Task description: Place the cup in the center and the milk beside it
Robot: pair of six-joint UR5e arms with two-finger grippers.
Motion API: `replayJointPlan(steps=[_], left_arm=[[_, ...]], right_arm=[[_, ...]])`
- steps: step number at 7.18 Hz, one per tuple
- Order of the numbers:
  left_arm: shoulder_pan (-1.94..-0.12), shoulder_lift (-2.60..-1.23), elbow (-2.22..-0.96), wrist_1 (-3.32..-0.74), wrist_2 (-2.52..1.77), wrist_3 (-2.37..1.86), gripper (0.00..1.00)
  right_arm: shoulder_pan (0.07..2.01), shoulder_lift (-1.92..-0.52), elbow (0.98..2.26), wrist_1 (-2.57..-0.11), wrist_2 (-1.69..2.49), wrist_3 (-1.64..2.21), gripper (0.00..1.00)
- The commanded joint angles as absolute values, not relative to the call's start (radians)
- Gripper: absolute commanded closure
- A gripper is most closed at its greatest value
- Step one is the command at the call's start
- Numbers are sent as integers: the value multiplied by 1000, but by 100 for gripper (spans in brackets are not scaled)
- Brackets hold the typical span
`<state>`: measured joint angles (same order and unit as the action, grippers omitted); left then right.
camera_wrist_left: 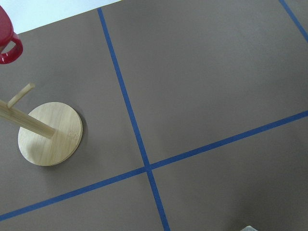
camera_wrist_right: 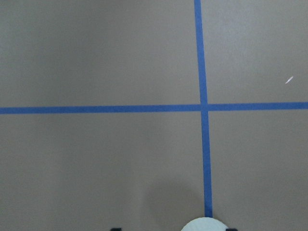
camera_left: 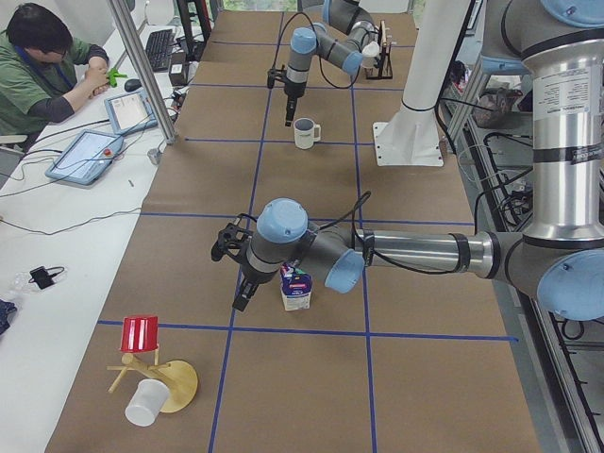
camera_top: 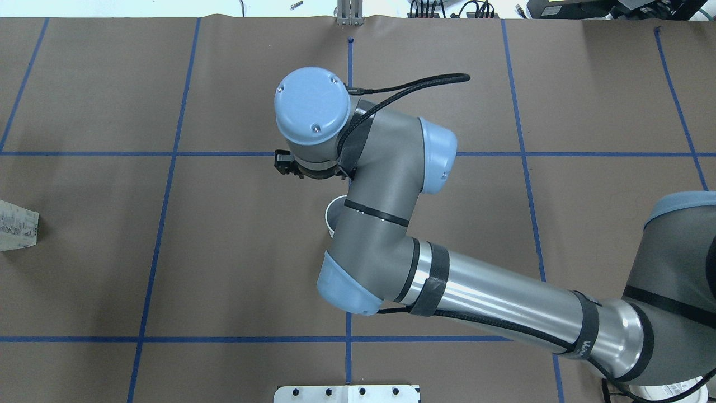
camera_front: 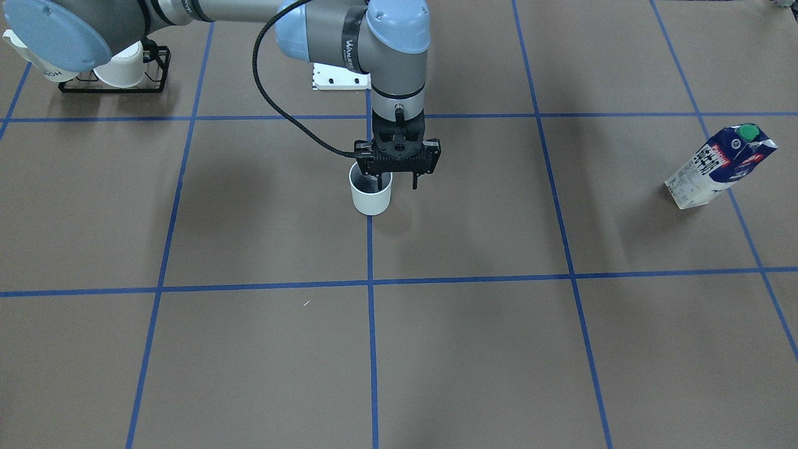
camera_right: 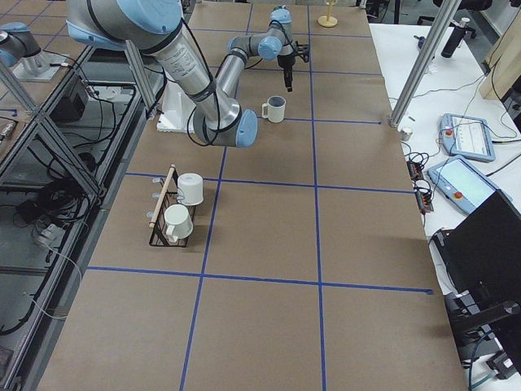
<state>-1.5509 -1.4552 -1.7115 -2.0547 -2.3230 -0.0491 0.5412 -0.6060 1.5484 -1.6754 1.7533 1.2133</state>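
Observation:
The plain white cup [camera_front: 371, 194] stands upright on the brown paper center [camera_front: 449, 218], on the blue tape line that splits it. My right gripper [camera_front: 397, 184] hangs open just above the cup's rim, slightly off to one side, holding nothing. In the right wrist view the cup's rim [camera_wrist_right: 204, 225] shows at the bottom edge between the fingertips. The milk carton [camera_front: 720, 165] stands far off at the table's end; it also shows in the overhead view [camera_top: 17, 226]. My left gripper [camera_left: 241, 300] hangs beside the carton [camera_left: 297, 288]; I cannot tell if it is open or shut.
A black rack with white cups [camera_front: 115, 68] stands near the right arm's base. A wooden mug tree [camera_wrist_left: 50, 134] with a red cup [camera_left: 142, 335] and a white cup [camera_left: 146, 401] is at the left end. An operator [camera_left: 42, 57] sits beyond the table's far edge.

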Motion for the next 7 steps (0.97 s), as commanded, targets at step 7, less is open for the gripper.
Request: replayJointPlan(steps=[7], left_arm=[[-1548,-1454,-1683,-2218,-2394,-127,1]], right_arm=[[1254,-1190,1634,-1614,2110,188,0]])
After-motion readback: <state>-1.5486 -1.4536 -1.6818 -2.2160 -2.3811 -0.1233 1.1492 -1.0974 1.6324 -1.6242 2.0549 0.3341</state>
